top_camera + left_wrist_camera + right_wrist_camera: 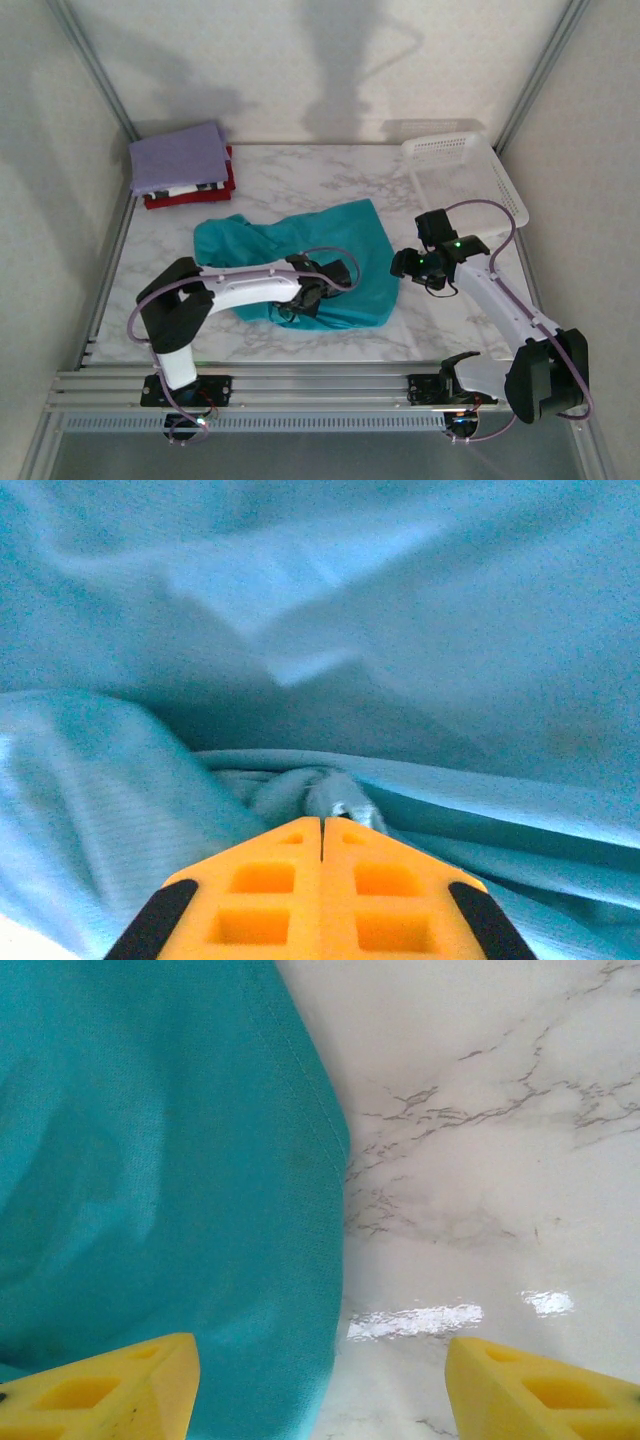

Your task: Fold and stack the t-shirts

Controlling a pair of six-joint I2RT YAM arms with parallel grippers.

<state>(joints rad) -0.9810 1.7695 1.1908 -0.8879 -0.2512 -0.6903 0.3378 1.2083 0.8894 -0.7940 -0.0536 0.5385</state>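
A teal t-shirt lies crumpled in the middle of the marble table. My left gripper rests on its near part; in the left wrist view the orange fingers are pressed together, and the left gripper is shut on a bunched fold of the teal t-shirt. My right gripper hovers open at the shirt's right edge. In the right wrist view the right gripper straddles the hem of the teal t-shirt, touching nothing. Folded lavender, patterned and red t-shirts are stacked at the back left.
A white perforated basket stands tilted at the back right corner. Bare marble lies to the right of the shirt's hem. Walls enclose the table on three sides, and a metal rail runs along the near edge.
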